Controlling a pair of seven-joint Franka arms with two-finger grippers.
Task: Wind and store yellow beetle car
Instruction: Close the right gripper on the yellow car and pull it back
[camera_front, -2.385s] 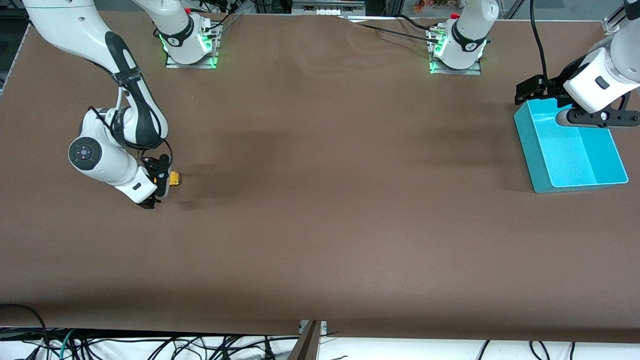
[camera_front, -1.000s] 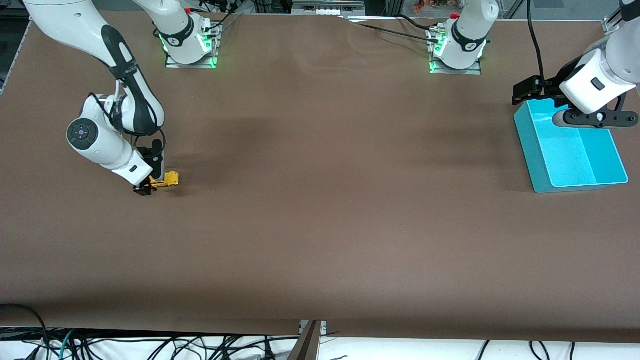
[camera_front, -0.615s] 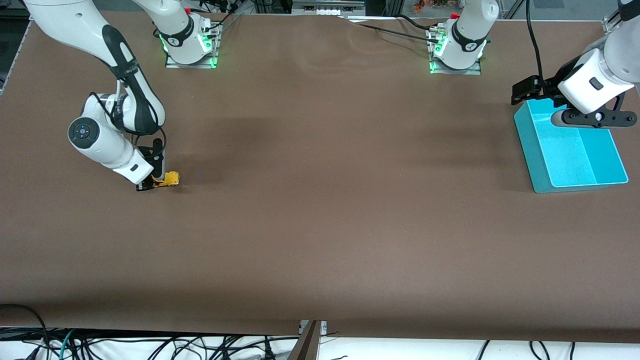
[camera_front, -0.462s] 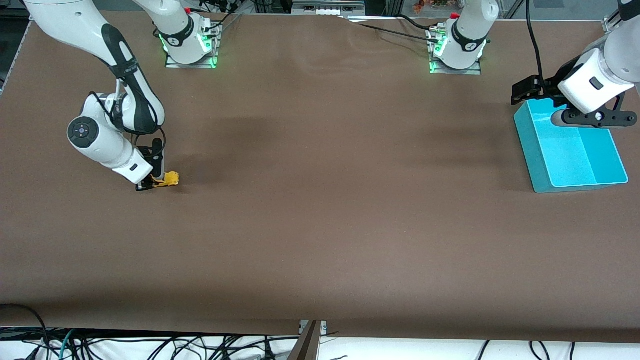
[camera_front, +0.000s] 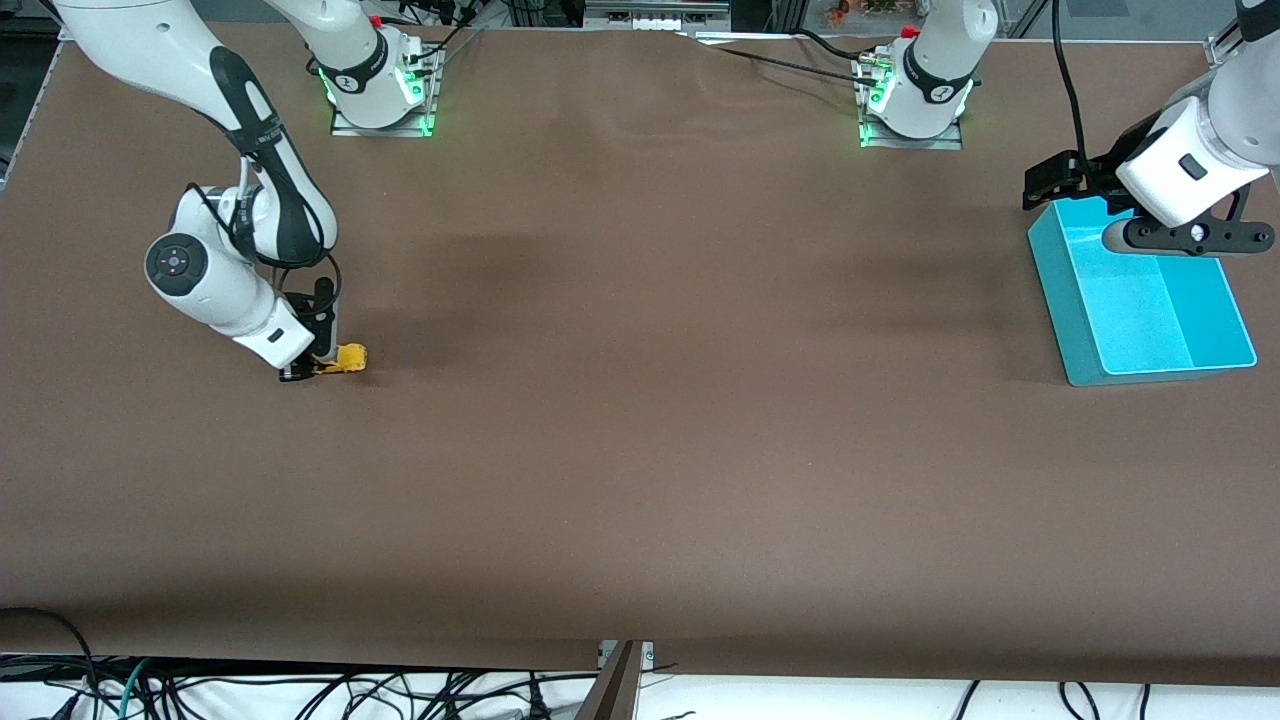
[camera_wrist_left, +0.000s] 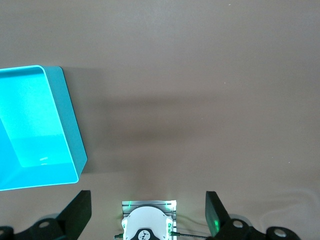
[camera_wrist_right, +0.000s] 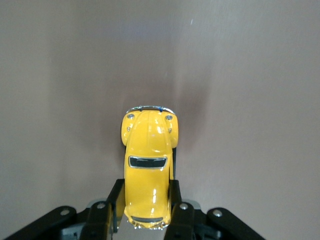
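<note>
The yellow beetle car (camera_front: 345, 359) sits low at the brown table toward the right arm's end, its rear gripped on both sides. My right gripper (camera_front: 312, 366) is shut on it; the right wrist view shows the car (camera_wrist_right: 148, 170) between the two black fingers (camera_wrist_right: 113, 205), nose pointing away from the wrist. The turquoise bin (camera_front: 1140, 300) stands at the left arm's end and also shows in the left wrist view (camera_wrist_left: 35, 125). My left gripper (camera_front: 1050, 180) hangs open and empty over the table by the bin's edge nearest the bases, waiting.
The two arm bases (camera_front: 380, 90) (camera_front: 915, 100) stand along the table edge farthest from the front camera. Cables (camera_front: 300, 690) hang below the table edge nearest the front camera. The brown table (camera_front: 680, 400) stretches between car and bin.
My right gripper has closed on the car's rear and shifted it slightly toward the left arm's end. The left arm has barely moved.
</note>
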